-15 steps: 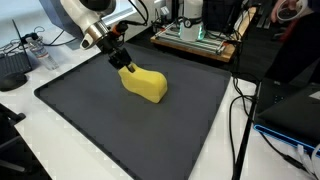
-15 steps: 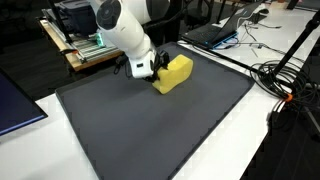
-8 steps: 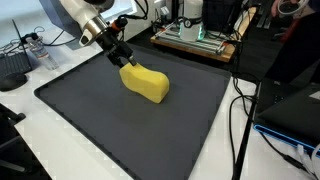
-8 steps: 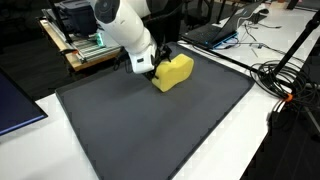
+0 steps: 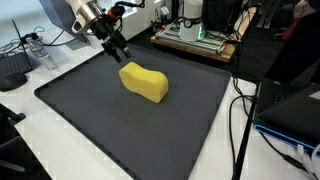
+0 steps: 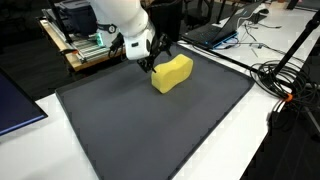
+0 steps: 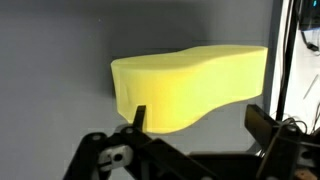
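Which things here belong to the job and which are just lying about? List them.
For the job: yellow sponge; the jaws, open and just clear of it; black mat beneath.
Lying about: cables; laptop; electronics box behind the mat.

A yellow foam block (image 5: 144,82), kidney-shaped with rounded ends, lies flat on the dark mat (image 5: 100,125). It sits just below the pincer (image 5: 118,52), not touching it, with one end nearest.
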Motion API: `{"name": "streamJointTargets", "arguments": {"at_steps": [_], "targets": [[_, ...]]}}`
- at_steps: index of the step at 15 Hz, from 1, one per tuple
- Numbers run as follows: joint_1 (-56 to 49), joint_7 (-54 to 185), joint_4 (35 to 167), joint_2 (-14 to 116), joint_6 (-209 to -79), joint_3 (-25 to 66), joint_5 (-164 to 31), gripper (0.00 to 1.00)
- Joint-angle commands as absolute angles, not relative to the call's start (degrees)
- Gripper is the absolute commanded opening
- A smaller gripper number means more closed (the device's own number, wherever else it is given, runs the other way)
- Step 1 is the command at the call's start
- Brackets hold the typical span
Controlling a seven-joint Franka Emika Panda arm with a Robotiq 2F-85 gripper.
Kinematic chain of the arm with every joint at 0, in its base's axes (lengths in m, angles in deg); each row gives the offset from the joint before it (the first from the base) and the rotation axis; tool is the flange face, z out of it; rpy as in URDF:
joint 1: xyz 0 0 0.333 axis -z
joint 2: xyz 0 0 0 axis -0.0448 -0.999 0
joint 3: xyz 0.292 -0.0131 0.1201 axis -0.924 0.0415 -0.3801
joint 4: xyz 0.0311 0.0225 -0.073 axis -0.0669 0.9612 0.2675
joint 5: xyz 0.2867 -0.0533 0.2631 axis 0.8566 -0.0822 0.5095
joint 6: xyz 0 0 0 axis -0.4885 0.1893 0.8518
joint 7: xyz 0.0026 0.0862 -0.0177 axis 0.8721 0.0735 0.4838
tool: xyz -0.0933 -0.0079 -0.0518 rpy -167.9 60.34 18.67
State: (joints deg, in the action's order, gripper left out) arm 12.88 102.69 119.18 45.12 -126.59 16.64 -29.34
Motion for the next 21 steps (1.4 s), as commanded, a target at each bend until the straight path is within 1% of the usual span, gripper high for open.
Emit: {"name": "streamJointTargets", "arguments": {"at_steps": [1, 5, 8, 10, 15, 21], "targets": [[8.31, 93.6, 125.99, 53.05, -131.26, 17.7, -33.87, 1.0], [3.46, 80.32, 130.86, 58.09, -137.49, 17.66, -40.05, 1.0], [0.11, 66.87, 133.58, 59.98, -143.25, 17.79, -45.61, 1.0], [-1.49, 57.94, 134.7, 60.65, -144.92, 18.18, -50.35, 1.0], [-4.72, 36.56, 134.96, 62.47, -143.94, 18.52, -62.71, 1.0], [-7.25, 21.41, 132.12, 64.02, -139.53, 16.91, -72.01, 1.0]]}}
